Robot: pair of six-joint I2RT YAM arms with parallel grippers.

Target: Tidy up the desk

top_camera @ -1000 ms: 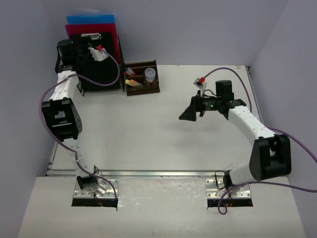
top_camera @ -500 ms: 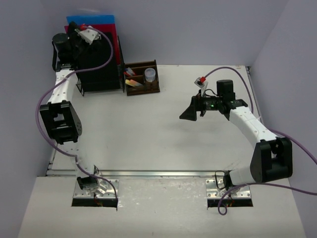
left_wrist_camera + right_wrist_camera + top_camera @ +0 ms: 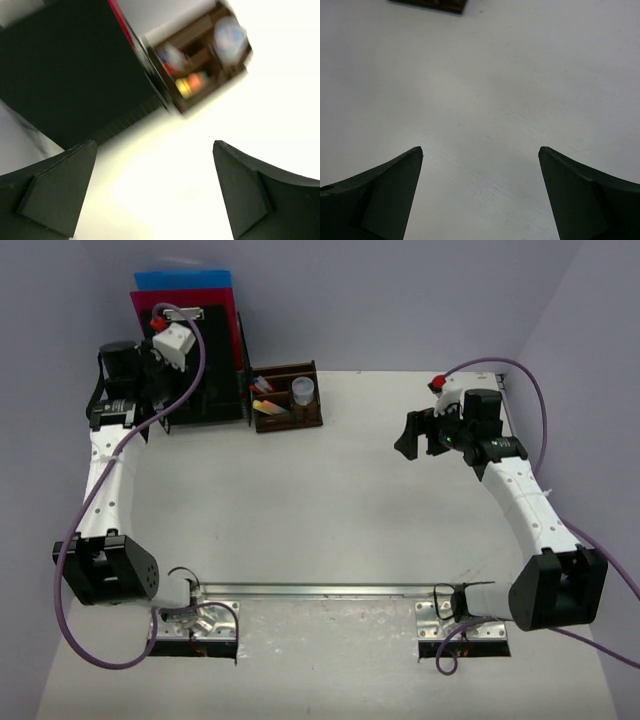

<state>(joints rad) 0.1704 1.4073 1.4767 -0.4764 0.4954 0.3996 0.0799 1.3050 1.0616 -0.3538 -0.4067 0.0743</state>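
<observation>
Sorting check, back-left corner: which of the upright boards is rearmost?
The blue board. Only its top strip shows, above the red board, which itself stands behind the black clipboard.

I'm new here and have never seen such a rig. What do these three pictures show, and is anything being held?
Two robot arms are bolted at the near edge of a white desk. The wide picture looks down from above and behind them; the other two come from cameras on the wrists, so the dark wedges are each arm's own fingers. The left gripper is at the far left, by a black clipboard backed by red and blue folders; a brown wooden organizer stands beside it. The right gripper hangs over bare desk. Both are open, holding nothing.
</observation>
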